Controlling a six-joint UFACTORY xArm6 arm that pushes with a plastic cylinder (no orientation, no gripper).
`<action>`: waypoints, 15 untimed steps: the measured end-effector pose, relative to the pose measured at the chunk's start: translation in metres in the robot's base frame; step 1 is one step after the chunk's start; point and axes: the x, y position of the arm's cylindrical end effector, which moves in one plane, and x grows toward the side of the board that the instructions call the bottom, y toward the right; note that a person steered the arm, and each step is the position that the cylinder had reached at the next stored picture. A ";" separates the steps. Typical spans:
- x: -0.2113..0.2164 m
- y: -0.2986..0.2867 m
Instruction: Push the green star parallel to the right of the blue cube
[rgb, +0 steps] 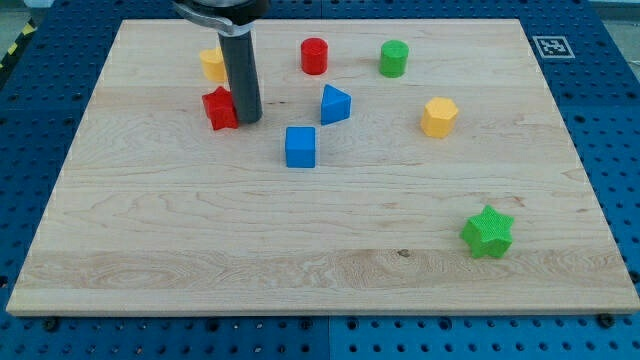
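In the camera view, my tip (249, 120) rests on the tabletop (200, 230) toward the view's upper left, touching or just beside the red star (220, 108) on its right. There is no gripper on this arm, only the rod, so nothing is grasped or released.

The green star (488, 232) lies well apart, near the view's lower right corner. The blue cube (300, 146) sits near the middle, with a blue wedge (335, 104) just above it to the right.

The risks, as I judge them: my tip has a long way to travel, and a straight line toward the green star passes close to the blue cube, which could knock the reference block out of place. The green star also sits near the board's edges, so getting behind it leaves little room. Its points may make it spin off the rod under an off-centre push. The yellow hexagon (439, 117) stands above the likely target spot.
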 end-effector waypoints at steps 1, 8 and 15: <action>0.001 0.009; 0.077 0.158; 0.211 0.327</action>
